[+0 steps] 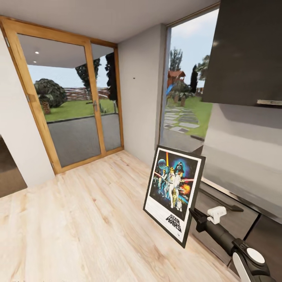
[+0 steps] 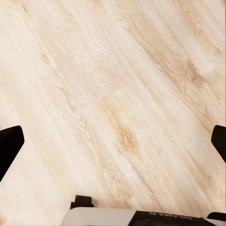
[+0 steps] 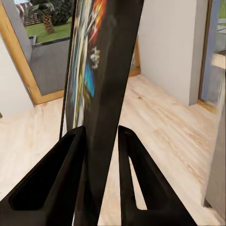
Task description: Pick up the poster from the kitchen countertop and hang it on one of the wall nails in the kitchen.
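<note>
We carry the black-framed, white-bordered Star Wars poster [image 1: 174,194] upright, right jaws clamped on its edge (left jaws gape, empty), toward the tiny dark wall nail [image 1: 134,78].

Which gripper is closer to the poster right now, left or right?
Right. The right gripper is clamped on the poster edge, holding it upright off the floor. The left gripper hangs open over the wood floor, no poster near it.

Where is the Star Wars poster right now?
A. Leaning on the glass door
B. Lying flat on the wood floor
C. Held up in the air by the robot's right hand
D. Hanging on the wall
C: the right gripper has its fingers clamped on the poster edge, holding it above the wood floor.
</note>
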Available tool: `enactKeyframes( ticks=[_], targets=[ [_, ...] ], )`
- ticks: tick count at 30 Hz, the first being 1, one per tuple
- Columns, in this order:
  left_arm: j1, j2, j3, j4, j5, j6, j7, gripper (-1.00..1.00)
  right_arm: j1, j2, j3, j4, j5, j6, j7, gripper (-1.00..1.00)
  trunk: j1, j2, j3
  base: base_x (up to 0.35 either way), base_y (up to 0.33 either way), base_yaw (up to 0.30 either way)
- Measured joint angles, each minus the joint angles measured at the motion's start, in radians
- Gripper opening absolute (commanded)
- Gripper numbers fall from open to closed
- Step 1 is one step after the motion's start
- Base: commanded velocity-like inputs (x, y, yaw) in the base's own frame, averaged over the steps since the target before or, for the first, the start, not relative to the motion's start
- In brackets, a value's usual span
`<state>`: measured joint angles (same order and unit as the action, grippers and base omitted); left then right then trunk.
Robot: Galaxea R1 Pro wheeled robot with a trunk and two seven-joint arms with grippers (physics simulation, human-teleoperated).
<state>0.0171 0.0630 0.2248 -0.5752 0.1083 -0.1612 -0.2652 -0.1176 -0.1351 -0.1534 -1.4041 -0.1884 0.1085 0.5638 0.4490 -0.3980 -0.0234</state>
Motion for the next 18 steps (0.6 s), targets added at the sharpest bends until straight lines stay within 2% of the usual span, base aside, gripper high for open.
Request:
enactKeyframes(
  ticks=[7, 18],
  targets=[
    [0.000, 0.000, 0.000, 0.000, 0.000, 0.000, 0.000, 1.00, 0.000, 0.000, 0.000, 0.000, 0.000, 0.000, 0.000, -1.00, 0.000, 0.000, -0.005, 0.225, 0.204, 0.189],
    [0.000, 0.000, -0.001, 0.000, 0.000, 0.000, 0.000, 1.00, -0.001, 0.000, 0.000, 0.002, 0.000, 0.000, 0.000, -1.00, 0.000, 0.000, -0.006, 0.233, 0.257, 0.018]
  ],
)
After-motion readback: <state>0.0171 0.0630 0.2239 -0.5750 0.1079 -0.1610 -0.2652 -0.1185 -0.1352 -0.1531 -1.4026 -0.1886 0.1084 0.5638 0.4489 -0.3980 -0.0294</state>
